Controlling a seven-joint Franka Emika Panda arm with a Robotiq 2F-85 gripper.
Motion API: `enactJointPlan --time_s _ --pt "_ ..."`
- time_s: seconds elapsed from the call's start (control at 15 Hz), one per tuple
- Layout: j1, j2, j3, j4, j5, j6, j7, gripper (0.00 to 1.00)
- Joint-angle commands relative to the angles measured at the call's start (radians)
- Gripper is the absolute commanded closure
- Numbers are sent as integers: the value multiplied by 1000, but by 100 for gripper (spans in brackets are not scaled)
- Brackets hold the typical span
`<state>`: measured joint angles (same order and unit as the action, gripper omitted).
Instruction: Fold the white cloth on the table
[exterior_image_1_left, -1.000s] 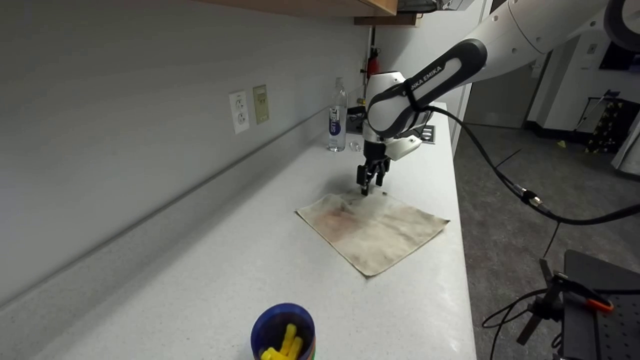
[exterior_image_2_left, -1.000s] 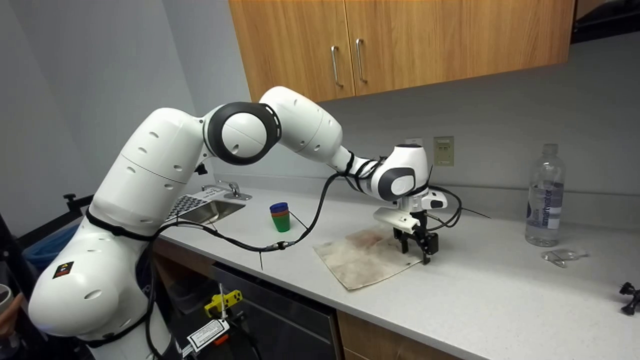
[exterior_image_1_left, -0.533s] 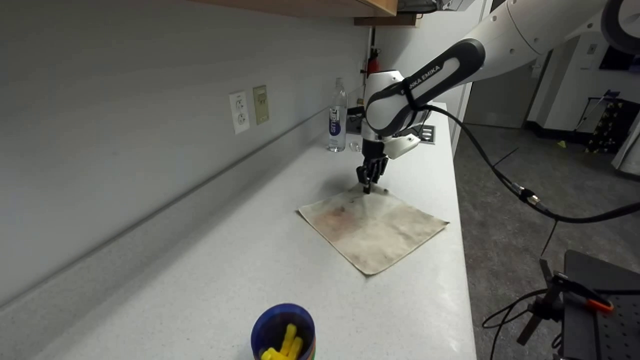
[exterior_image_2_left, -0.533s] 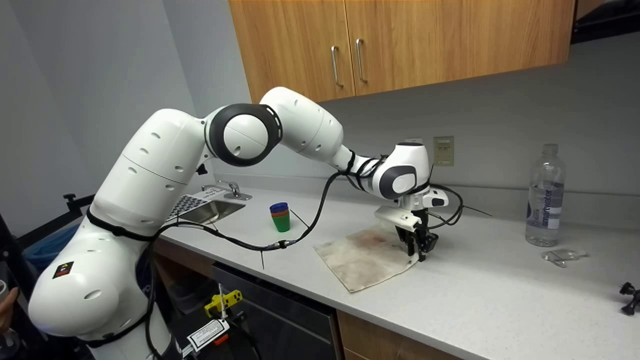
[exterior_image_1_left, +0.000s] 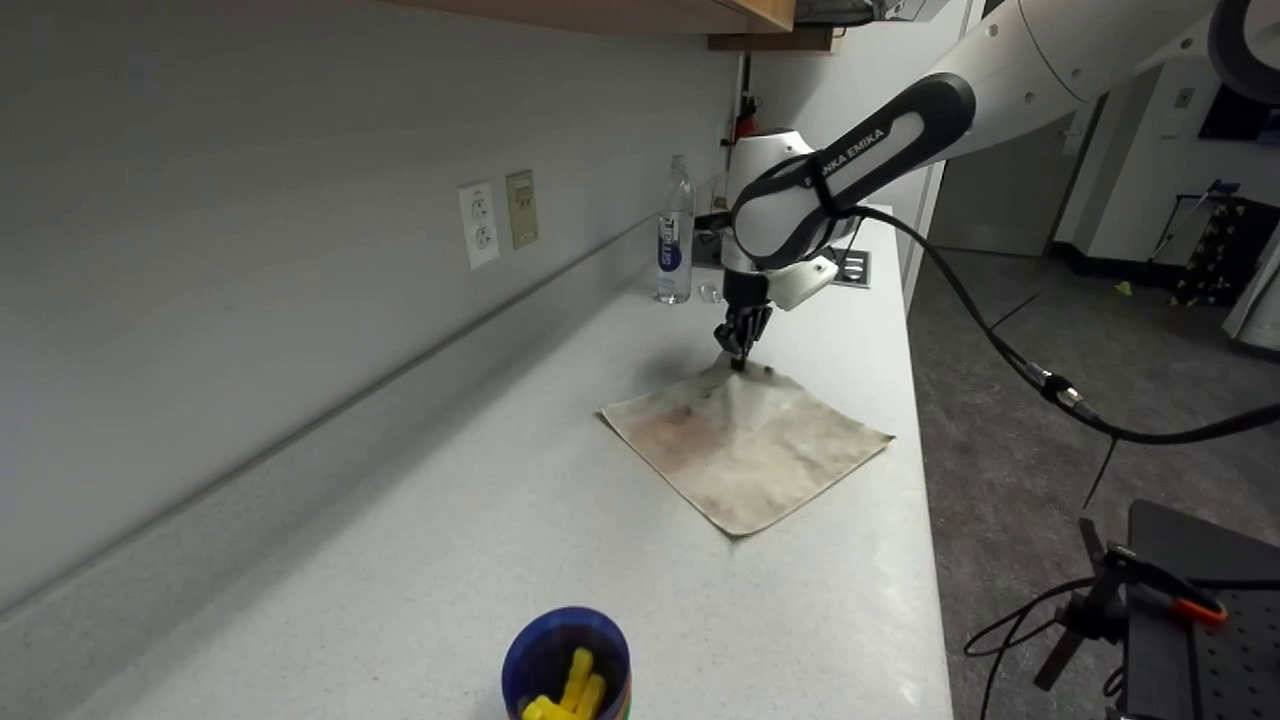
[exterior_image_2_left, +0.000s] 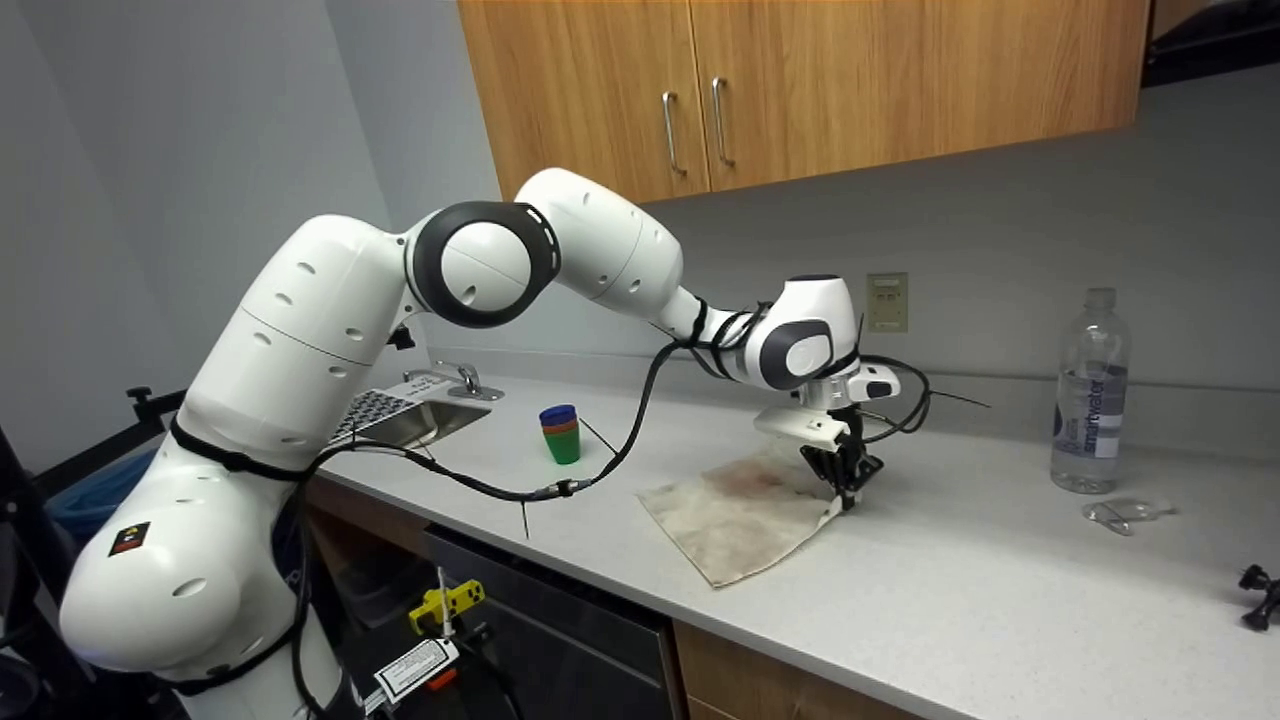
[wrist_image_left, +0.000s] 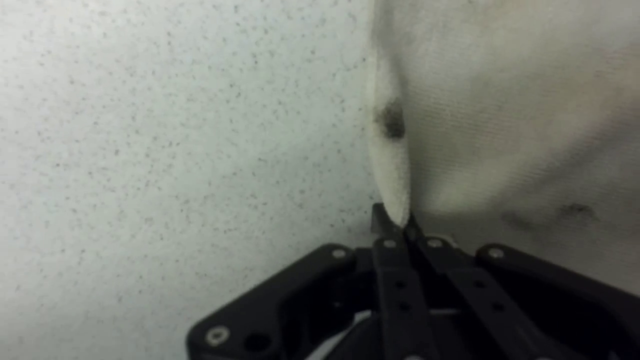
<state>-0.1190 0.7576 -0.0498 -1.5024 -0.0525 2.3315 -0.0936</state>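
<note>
The white cloth (exterior_image_1_left: 755, 465), off-white with brownish stains and dark spots, is spread mostly flat on the white table (exterior_image_1_left: 400, 570). My gripper (wrist_image_left: 397, 222) is shut on one edge of it, with a pinched fold of fabric running between the fingertips in the wrist view. In an exterior view, that bit of the white cloth (exterior_image_2_left: 750, 515) rises in a small peak to the gripper (exterior_image_2_left: 848, 500), slightly off the surface. The opposite corner lies flat, pointing away from my gripper (exterior_image_1_left: 738, 362).
A blue cup (exterior_image_1_left: 566, 650) holding yellow pieces stands on the counter; an exterior view shows it stacked with a green cup (exterior_image_2_left: 562, 445). A water bottle (exterior_image_2_left: 1090, 400) stands near the wall, a small clear object (exterior_image_2_left: 1125, 515) beside it. A sink (exterior_image_2_left: 430, 420) lies beyond the cups.
My gripper has gone from open to shut on the cloth's edge and risen slightly. The held edge lifts with it, and the cloth has been drawn a little toward the gripper.
</note>
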Motion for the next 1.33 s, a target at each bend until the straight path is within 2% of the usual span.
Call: enactJointPlan --time_s 0.0,0.2,0.6,1.27 --pt "42 -91 -32 -90 -69 22 7 99" --pt "60 -165 -18 -167 -110 -5 -21 99" --pt "81 -264 44 -289 -99 -19 -101 99" --pt "100 -274 134 -325 -80 -71 -204 99"
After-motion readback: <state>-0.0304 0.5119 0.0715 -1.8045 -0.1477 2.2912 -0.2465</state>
